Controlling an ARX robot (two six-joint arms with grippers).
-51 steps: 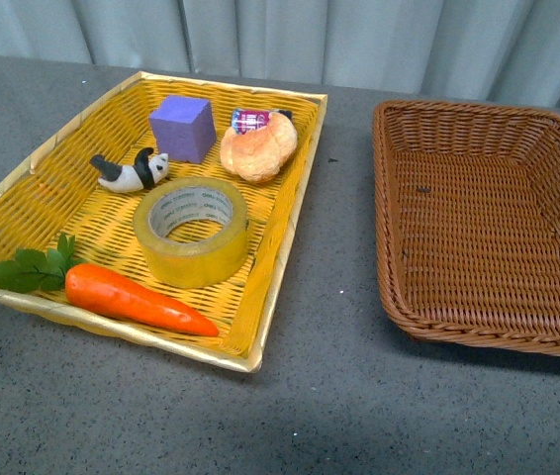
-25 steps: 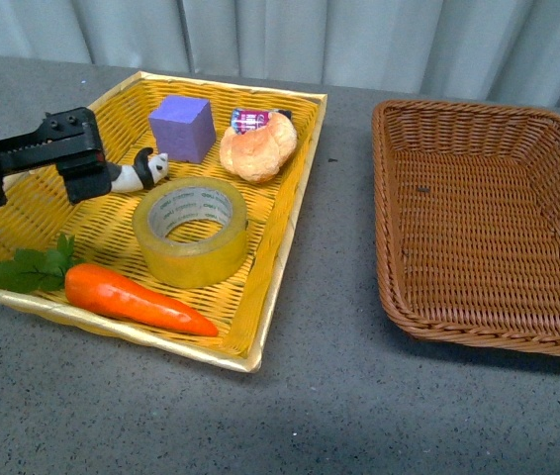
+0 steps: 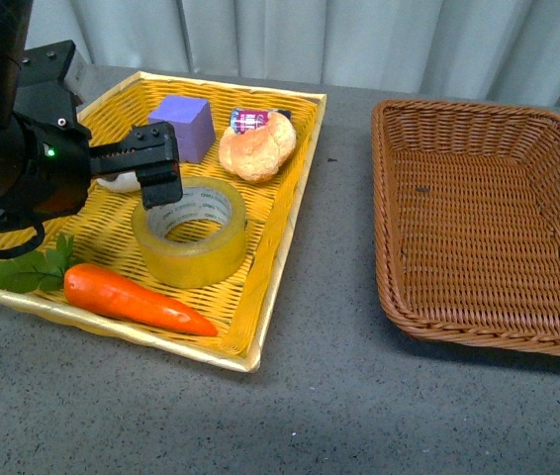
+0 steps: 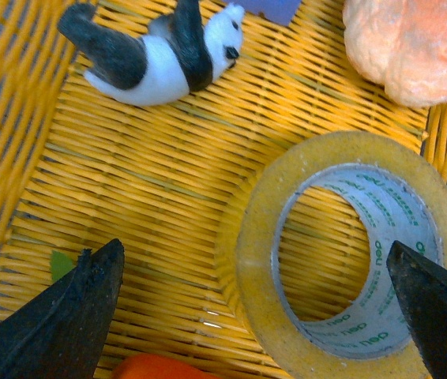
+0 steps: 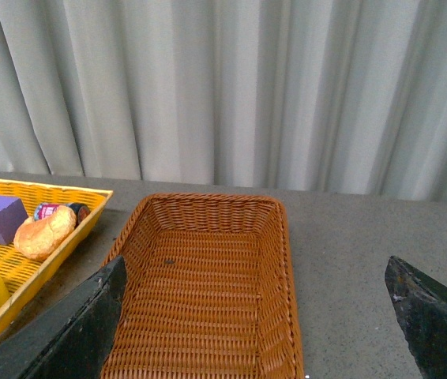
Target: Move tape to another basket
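The tape (image 3: 191, 233), a wide yellowish roll with a pale printed core, lies flat in the flat yellow tray (image 3: 282, 223). My left gripper (image 3: 161, 168) is open and hovers over the roll's far left rim. In the left wrist view the tape (image 4: 257, 264) lies between the spread black fingers (image 4: 89, 304), which touch nothing, and the gripper (image 4: 253, 251) is empty. The brown wicker basket (image 3: 488, 233) stands empty to the right. My right gripper (image 5: 255, 264) is open and empty, held level on the near side of that basket (image 5: 200, 292), facing it. It is out of the front view.
The yellow tray also holds an orange carrot (image 3: 132, 297) with green leaves, a purple cube (image 3: 187, 125), a bread roll (image 3: 257, 146), a small can (image 3: 250, 119) and a toy panda (image 4: 156, 55). Grey table runs between tray and basket. A curtain hangs behind.
My left arm has come in from the left and moved right over the tray, until its open fingers are above the tape. It now hides most of the panda. The tape has not moved.
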